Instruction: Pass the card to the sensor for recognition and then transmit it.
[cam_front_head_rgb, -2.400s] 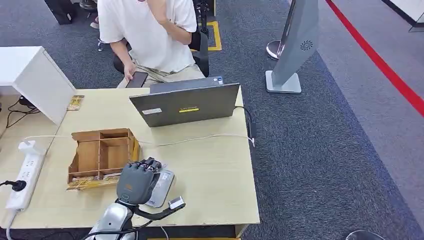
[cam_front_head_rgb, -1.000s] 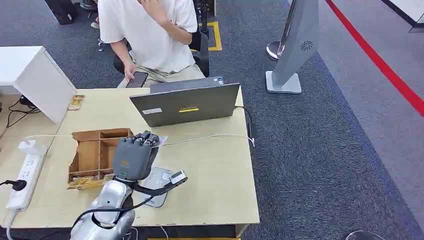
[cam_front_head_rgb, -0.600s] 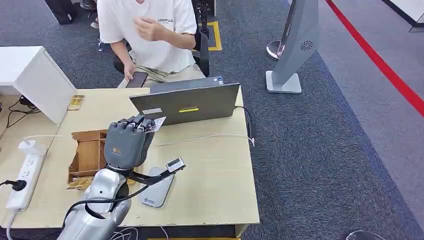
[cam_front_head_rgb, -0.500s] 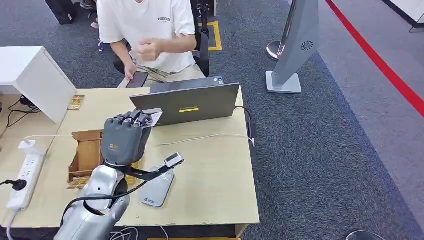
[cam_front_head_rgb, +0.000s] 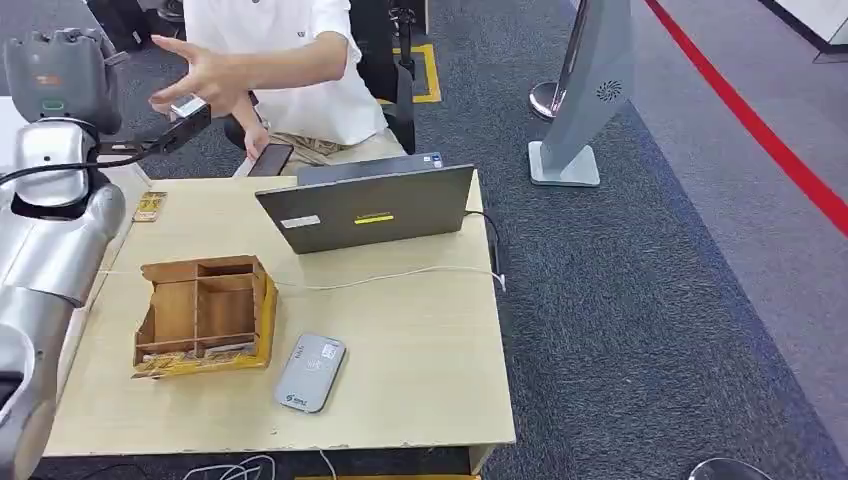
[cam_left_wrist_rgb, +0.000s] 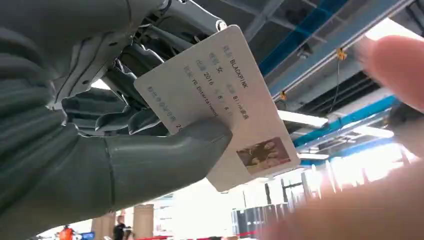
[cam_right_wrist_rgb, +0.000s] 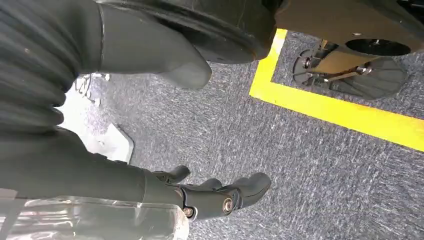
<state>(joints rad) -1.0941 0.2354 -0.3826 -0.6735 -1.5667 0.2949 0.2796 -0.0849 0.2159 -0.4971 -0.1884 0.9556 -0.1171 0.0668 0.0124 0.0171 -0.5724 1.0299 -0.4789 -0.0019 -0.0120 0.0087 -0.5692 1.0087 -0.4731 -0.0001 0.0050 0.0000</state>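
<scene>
A: The left hand (cam_front_head_rgb: 55, 65) has lifted from over the sensor (cam_front_head_rgb: 311, 372) up toward the person's hand (cam_front_head_rgb: 205, 78).

B: Card (cam_left_wrist_rgb: 220, 107) pinched, handover seemingly near. Right hand (cam_right_wrist_rgb: 220, 197) hangs, probably empty.

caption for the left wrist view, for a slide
Grey robot hand pinches a white printed card as a person's blurred hand nears.

Left arm raised high, left hand (cam_front_head_rgb: 55, 62) pinching a card (cam_left_wrist_rgb: 220, 105) between thumb and fingers; right hand (cam_right_wrist_rgb: 150, 150) hangs low with fingers loosely apart, holding nothing
</scene>
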